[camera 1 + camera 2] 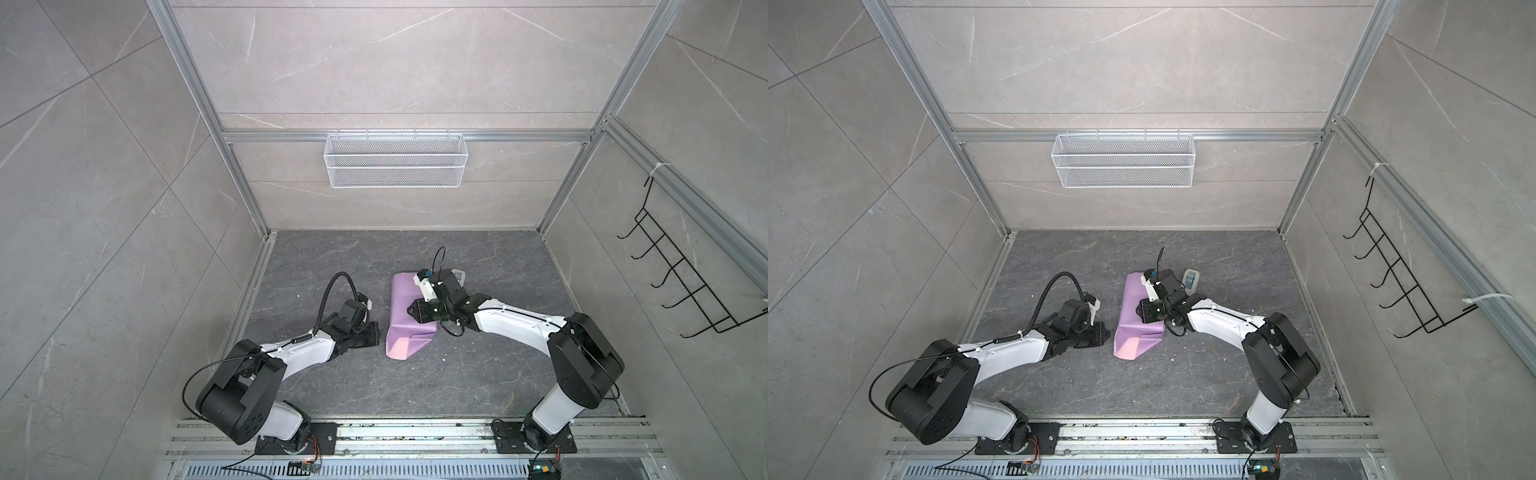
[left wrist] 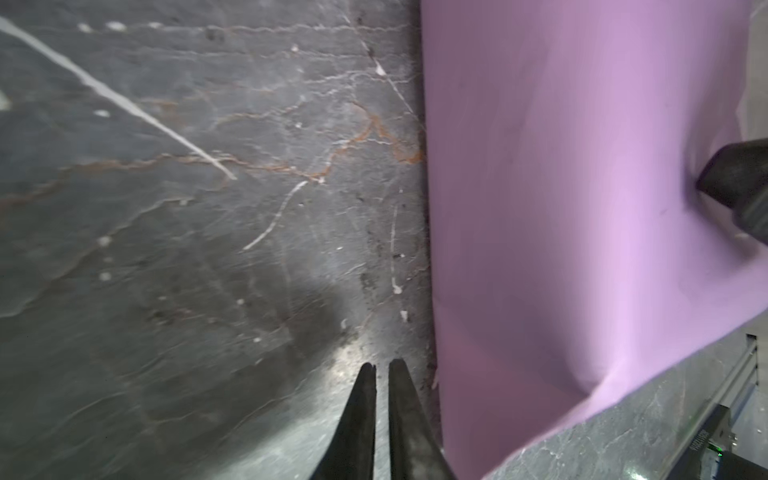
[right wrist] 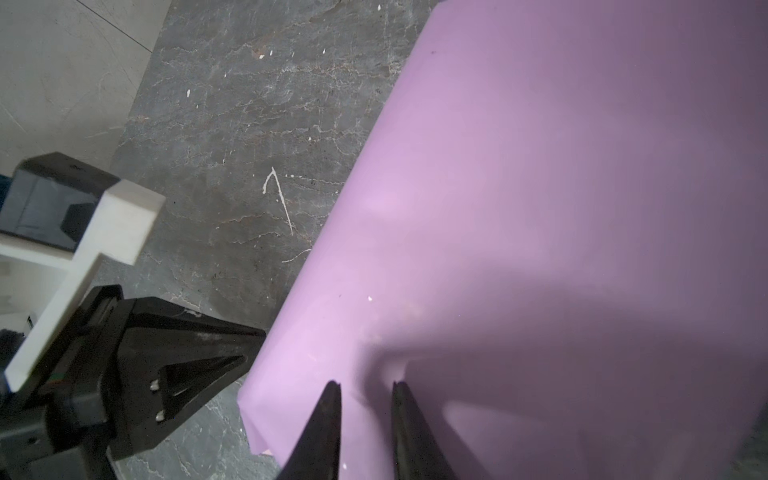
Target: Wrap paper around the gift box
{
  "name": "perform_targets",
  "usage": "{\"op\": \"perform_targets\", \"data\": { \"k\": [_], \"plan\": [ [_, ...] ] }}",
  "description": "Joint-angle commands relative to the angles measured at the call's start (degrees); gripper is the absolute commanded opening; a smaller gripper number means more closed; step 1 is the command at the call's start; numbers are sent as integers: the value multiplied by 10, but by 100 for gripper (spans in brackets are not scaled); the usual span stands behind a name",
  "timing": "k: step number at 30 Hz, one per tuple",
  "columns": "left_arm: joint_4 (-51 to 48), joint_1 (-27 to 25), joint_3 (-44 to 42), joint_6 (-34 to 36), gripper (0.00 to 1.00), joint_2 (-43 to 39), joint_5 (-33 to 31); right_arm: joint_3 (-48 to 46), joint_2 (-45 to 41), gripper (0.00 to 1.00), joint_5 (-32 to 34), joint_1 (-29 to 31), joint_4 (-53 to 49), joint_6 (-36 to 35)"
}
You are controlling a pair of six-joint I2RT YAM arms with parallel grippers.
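Observation:
The paper (image 1: pixel 409 316) (image 1: pixel 1139 322) lies folded into a lilac-purple bundle mid-table, with a pale pink underside flap (image 1: pixel 399 347) at its near end. The gift box is hidden. My right gripper (image 1: pixel 411 309) (image 3: pixel 366 384) rests on top of the bundle with its jaws a little apart; its fingertip (image 2: pixel 731 183) dents the sheet. My left gripper (image 1: pixel 375 332) (image 2: pixel 382 365) hovers low over the bare table just left of the paper's edge (image 2: pixel 432 291). Its fingers are nearly together and hold nothing.
A small grey-white tape dispenser (image 1: pixel 1190 280) stands just behind the right wrist. A white wire basket (image 1: pixel 395 160) hangs on the back wall and a black hook rack (image 1: pixel 681 274) on the right wall. Aluminium rails run along the near table edge (image 1: pixel 415 432).

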Motion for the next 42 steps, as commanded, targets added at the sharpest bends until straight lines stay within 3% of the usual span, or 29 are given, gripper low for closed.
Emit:
{"op": "perform_targets", "data": {
  "k": [1,23,42],
  "plan": [
    [34,-8,9,3,10,3,16,-8,5,25,21,-4,-17,-11],
    [37,-59,18,-16,5,-19,3,-29,5,21,21,-7,-6,0],
    [66,-74,46,-20,5,13,-5,-41,0,19,19,-7,4,4]
  ]
}}
